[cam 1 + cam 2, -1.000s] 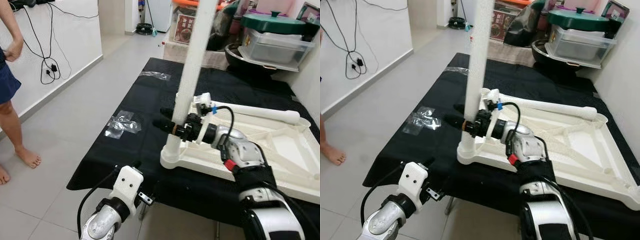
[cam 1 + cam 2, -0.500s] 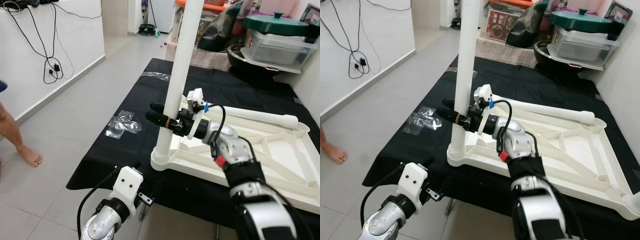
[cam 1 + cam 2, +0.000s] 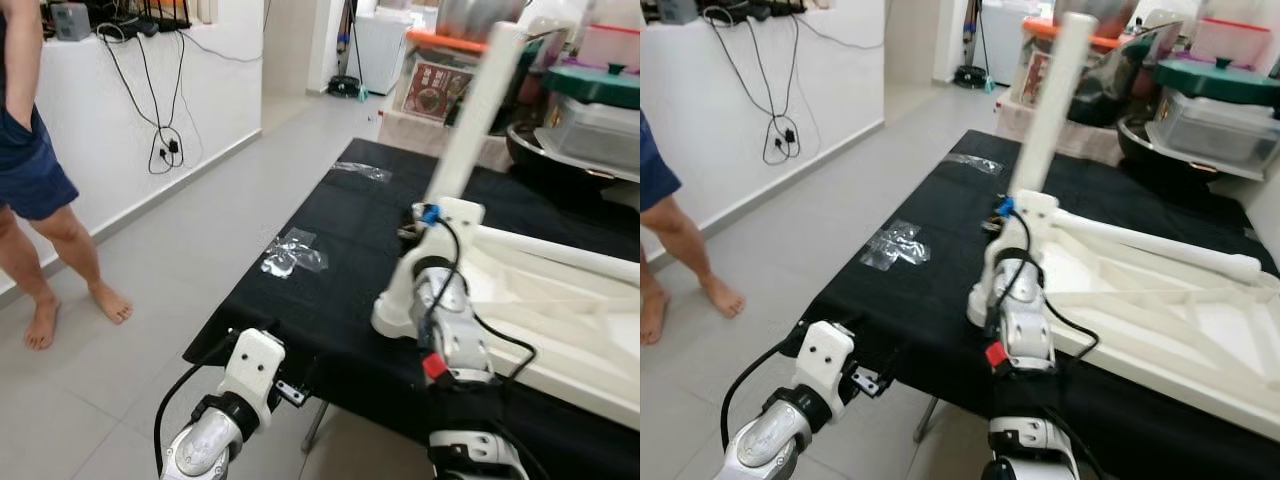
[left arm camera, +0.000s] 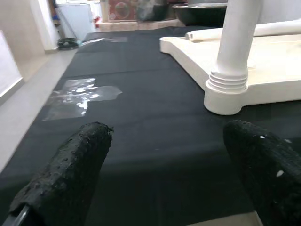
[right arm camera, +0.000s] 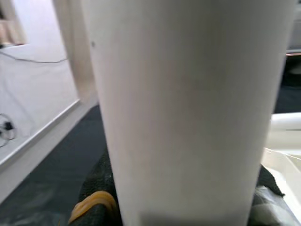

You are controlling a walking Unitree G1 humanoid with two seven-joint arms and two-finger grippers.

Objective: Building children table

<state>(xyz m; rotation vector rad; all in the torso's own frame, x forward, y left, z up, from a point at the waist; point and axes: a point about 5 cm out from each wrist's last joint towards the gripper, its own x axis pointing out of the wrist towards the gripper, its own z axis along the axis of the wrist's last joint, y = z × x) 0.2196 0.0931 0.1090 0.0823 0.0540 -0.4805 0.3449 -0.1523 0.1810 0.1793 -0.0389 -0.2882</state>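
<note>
One-armed, clasping the white upright leg (image 3: 470,120) with the right gripper (image 5: 183,197) just above the foot of it, black fingers (image 5: 96,186) pressing in on either side of the tube. Seeing little more of that grip from the head, the silver wrist blocking the fingers from there. Finding the leg tilting slightly rightward and blurring towards its top, its foot sitting in the ribbed corner socket (image 4: 225,96) at the near left corner of the upturned table top (image 3: 1200,330). Losing the right side of that table top past the picture's edge. Noting a second leg (image 3: 1160,240) lying flat along the top's far edge. Resting all of it on a black cloth (image 3: 340,260).

Holding the left gripper (image 4: 167,136) low at the near left edge of the cloth, empty, its fingers (image 4: 70,165) spreading wide apart and touching nothing. Spotting a crumpled plastic wrap (image 3: 292,255) on the cloth to the left of the table top, and a second scrap farther back, too small for telling more.

Catching part of a person (image 3: 40,170) at the far left, barefoot on the tiled floor, the upper body cutting off at the top edge. Glimpsing cables (image 3: 160,140) hanging on the white wall beyond, and a green-lidded tub (image 3: 1215,100) among blurry clutter at the far right.
</note>
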